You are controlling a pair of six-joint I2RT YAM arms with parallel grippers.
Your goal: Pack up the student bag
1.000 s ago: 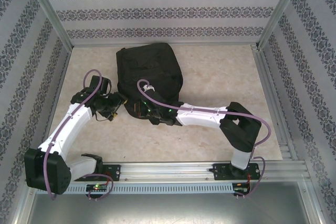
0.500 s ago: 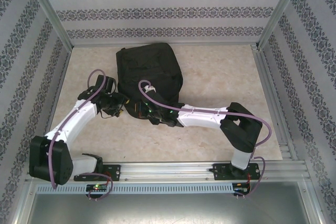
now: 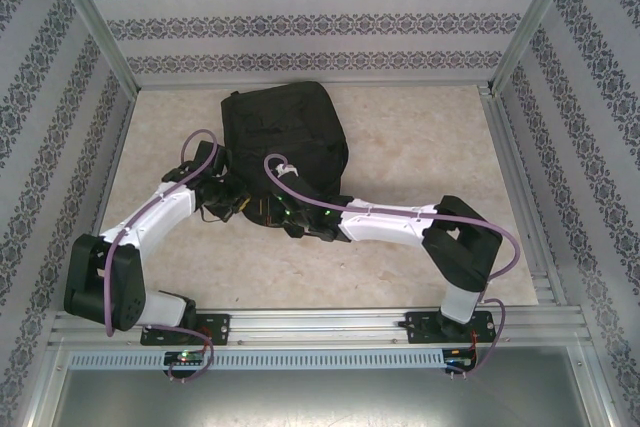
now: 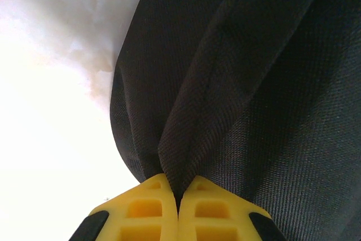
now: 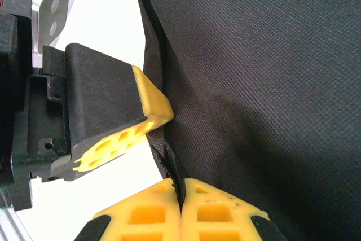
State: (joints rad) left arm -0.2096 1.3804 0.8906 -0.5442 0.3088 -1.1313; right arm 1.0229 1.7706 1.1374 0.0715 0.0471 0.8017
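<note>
Since the earlier frame, the left arm has swung inward and the left gripper (image 4: 178, 196) has closed. It now pinches a fold of the student bag (image 3: 285, 132) at its near edge. The bag lies centre-rear on the table (image 3: 430, 147). The right gripper (image 5: 180, 193), unmoved, is clamped on the adjacent seam. Step in hand: probably securing the opening. The next move likely requires reopening the left gripper and regrasping.

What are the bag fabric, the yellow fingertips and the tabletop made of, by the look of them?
The student bag: black woven fabric, likely nylon or polyester; matte, visible weave, soft folds where the left gripper and right gripper pinch it. The fingertips: yellow moulded plastic or rubber, smooth, with recessed pockets. The table: pale marbled surface, stone-look, possibly laminate.
</note>
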